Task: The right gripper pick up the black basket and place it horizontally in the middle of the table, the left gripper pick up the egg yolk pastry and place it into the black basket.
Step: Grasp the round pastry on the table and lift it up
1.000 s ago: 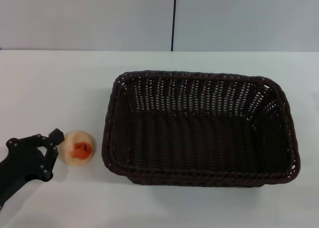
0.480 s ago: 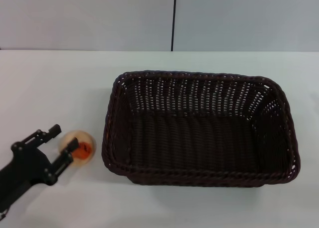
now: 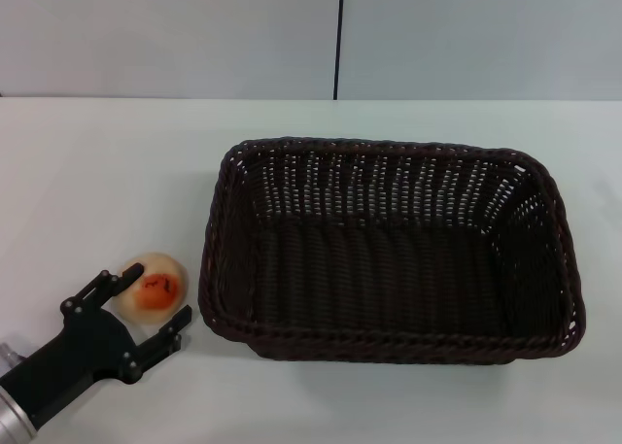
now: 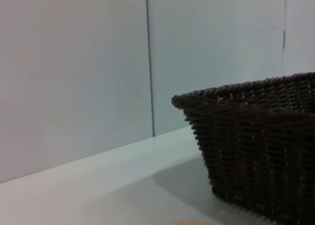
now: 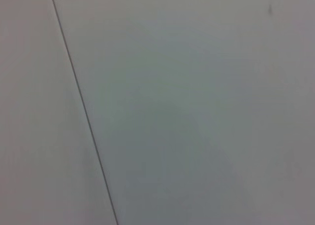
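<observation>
On the white table (image 3: 107, 172) we count three things in the head view: one black basket (image 3: 389, 255), one egg yolk pastry (image 3: 152, 287) and one gripper. That single gripper is our left gripper (image 3: 153, 306), reaching in from the near left corner with its two fingers spread apart. One finger (image 3: 109, 283) lies along the far-left side of the pastry and seems to touch it; the other finger (image 3: 171, 327) sits on the near side, between the pastry and the basket's near left corner, with a sliver of table showing between it and the pastry. So we straddle the pastry without pinching it.

The pastry rests on the table just beside the basket's left wall, outside it, its orange-red patch facing up. The basket stands upright, open side up, long side running across the table, right of the middle.

From the left wrist view we see one corner of the black basket (image 4: 256, 151) close by, with the table (image 4: 98, 185) running to a pale wall (image 4: 74, 77).

Our right gripper appears in no view; the right wrist view shows only a plain pale surface (image 5: 197, 112) crossed by one thin dark line.
</observation>
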Robot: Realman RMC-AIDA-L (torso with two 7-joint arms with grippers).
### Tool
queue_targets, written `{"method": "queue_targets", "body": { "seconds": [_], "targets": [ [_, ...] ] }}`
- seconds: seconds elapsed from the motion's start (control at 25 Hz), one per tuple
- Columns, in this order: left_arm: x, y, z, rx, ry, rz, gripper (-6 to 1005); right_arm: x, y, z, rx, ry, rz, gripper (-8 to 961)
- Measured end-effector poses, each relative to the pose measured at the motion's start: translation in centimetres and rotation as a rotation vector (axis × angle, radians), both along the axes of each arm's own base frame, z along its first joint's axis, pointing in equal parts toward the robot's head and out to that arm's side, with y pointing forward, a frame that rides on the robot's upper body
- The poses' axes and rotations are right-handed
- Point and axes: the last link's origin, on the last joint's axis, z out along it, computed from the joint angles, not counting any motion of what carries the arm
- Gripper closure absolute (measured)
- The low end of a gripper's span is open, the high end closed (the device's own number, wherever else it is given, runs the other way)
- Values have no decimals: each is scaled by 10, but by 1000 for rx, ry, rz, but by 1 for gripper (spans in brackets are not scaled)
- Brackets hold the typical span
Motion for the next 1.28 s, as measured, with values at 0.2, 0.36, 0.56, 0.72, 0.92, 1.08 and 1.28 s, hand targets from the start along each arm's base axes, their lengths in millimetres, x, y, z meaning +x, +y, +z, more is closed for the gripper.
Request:
{"method": "queue_targets", "body": {
  "seconds": [0.2, 0.36, 0.56, 0.72, 0.92, 1.08, 1.28],
  "targets": [
    [-3, 3, -4, 5, 29, 27, 221, -1, 2, 1, 4, 0, 2, 186],
    [-4, 5, -5, 15, 55, 20, 262, -1, 2, 1, 4, 0, 3, 186],
    [-4, 10, -5, 67, 61, 36, 449, 0, 4, 0, 2, -1, -7, 186],
    [-5, 12, 0, 102, 42, 57, 593, 2, 4, -2, -3, 7, -20, 186],
    [-2, 11, 9, 141, -23, 60, 670, 2, 5, -2, -4, 8, -28, 187],
    [5, 9, 19, 180, -86, 24, 704, 3, 6, -3, -6, 7, -36, 187],
    [27, 4, 37, 241, -201, -123, 744, 5, 5, -2, 3, 14, -49, 187]
  ]
}}
